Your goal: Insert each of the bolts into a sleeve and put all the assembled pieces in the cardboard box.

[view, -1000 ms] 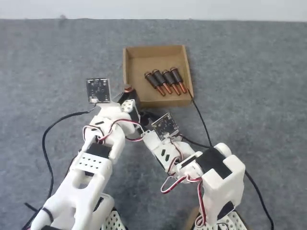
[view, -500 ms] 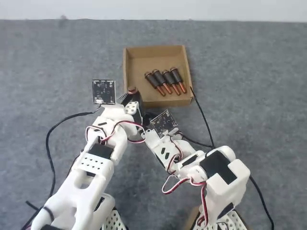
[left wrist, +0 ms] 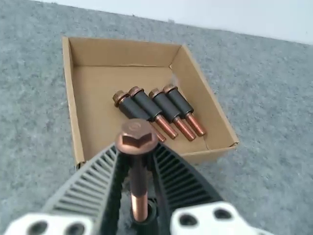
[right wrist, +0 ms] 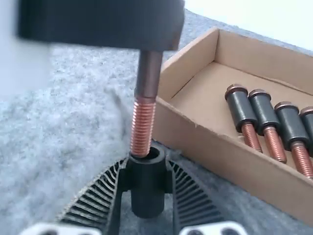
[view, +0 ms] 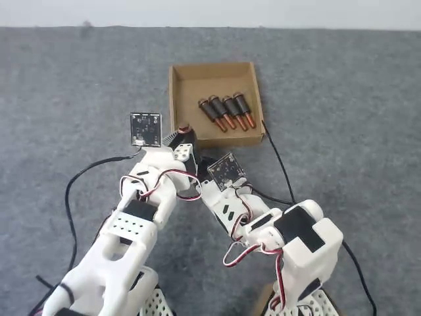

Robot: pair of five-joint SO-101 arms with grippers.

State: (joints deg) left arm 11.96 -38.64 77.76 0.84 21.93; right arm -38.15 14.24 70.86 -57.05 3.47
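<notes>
The left fingers [left wrist: 98, 178] were closed tight around a copper bolt [left wrist: 138, 139], 1 ribbed finger pressing on each side of the shank. The bolt stood upright between them, its hexagonal head just above the fingertips and its threaded end pointing down past them.

Directly below, the right fingers [right wrist: 100, 203] were clamped on a black sleeve [right wrist: 146, 188], also 1 finger to each side, with only the sleeve's width between them. The sleeve stood upright, its open bore facing up out of the fingertips. The bolt's threaded tip [right wrist: 143, 132] sat at the mouth of that bore, off to one side of its centre; how far it had entered could not be told.

Just beyond both pairs of fingers lay the cardboard box [left wrist: 72, 105], its near wall [right wrist: 220, 149] close behind the held sleeve. Inside it lay 4 assembled pieces [left wrist: 157, 110] side by side and touching, each a bolt through a black sleeve, heads toward the box's far wall and threaded ends toward the fingers.

From the high view, the bolt head [view: 184, 128] showed over the box's near left corner, where the 2 arms met over the grey bench [view: 342, 99].
</notes>
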